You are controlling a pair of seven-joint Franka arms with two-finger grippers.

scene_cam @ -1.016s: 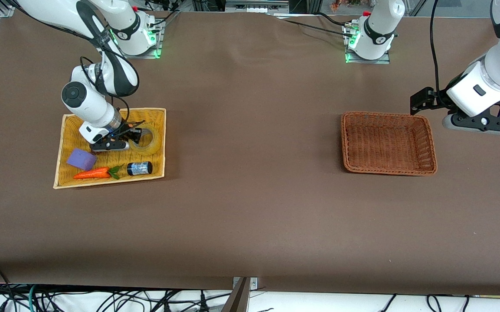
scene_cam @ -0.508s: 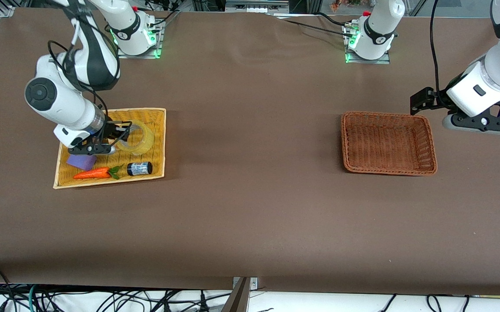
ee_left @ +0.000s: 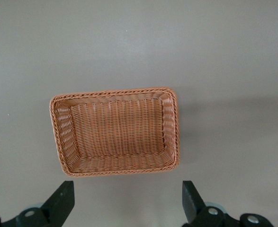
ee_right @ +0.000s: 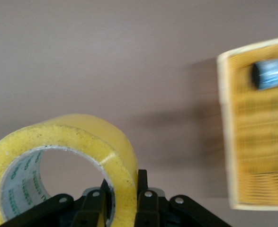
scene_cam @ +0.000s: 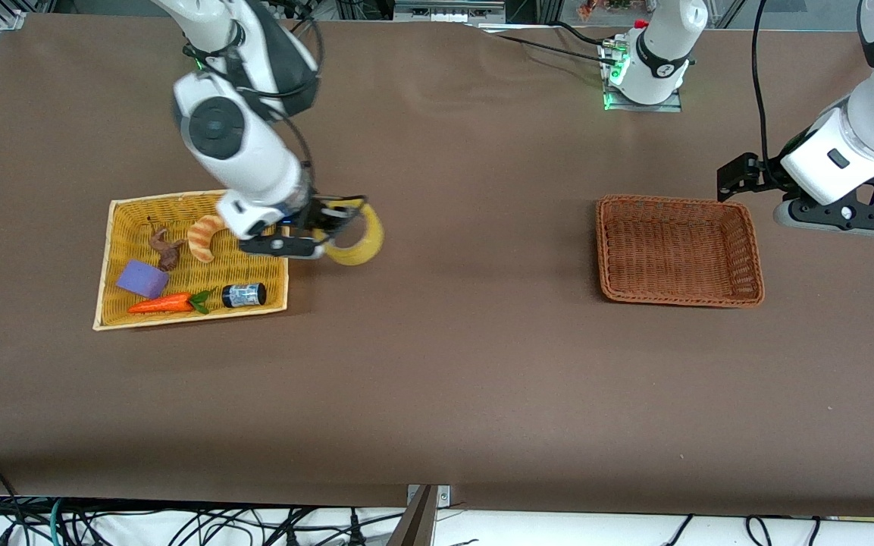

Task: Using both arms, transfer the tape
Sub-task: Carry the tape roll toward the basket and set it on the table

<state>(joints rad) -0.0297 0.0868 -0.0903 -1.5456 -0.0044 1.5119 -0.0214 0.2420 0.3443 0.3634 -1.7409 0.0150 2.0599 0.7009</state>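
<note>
Two grippers: my right gripper [scene_cam: 328,235] fingers clamp the tape [scene_cam: 357,236] past the yellow basket [scene_cam: 124,214]; left gripper [ee_left: 127,204] fingers apart, keep level for handover.

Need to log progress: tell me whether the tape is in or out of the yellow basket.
Out. The right gripper holds the tape in the air over bare table just past the yellow basket's edge.

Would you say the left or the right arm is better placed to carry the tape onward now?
Right: the right gripper is shut on the tape above the table; the left gripper waits open beside the brown basket.
</note>
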